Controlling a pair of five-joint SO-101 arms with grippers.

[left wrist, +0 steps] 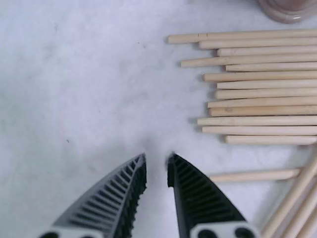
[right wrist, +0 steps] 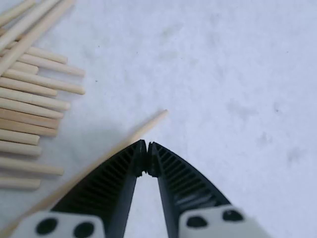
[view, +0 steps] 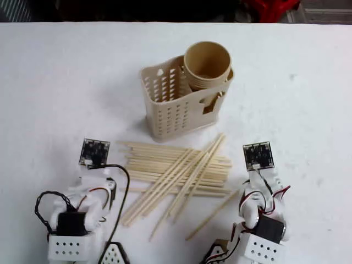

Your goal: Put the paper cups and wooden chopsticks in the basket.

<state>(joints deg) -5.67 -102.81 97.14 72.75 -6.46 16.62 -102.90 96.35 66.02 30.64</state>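
Roughly midway between the left and right edges of the white worktop [view: 66,82], toward its far edge, stands the cream slotted basket [view: 170,110], upright. A nested stack of paper cups [view: 207,63] sits in the end of the basket nearer the worktop's right edge, its rim rising above the basket wall.

Between the basket and the near edge lies the pile of wooden chopsticks [view: 176,170]. Most lie flat and parallel to the near edge, and a handful cross over them on a slant. One lone chopstick [view: 212,215] lies apart from the pile, angled, closest to the right arm [view: 261,220].

Both arms sit at the near edge, the left arm [view: 71,220] by the near left side of the pile and the right arm by the near right side.

The left gripper [left wrist: 157,161] is low over the worktop with its fingers slightly spread, a narrow gap between the tips and bare worktop showing through it. The ends of the parallel chopsticks [left wrist: 257,91] lie just beside it, not touching.

The right gripper [right wrist: 147,159] has its fingertips pressed together on nothing. The lone chopstick [right wrist: 148,126] runs past one finger [right wrist: 116,191] and out beyond the tip, lying on the worktop rather than pinched.
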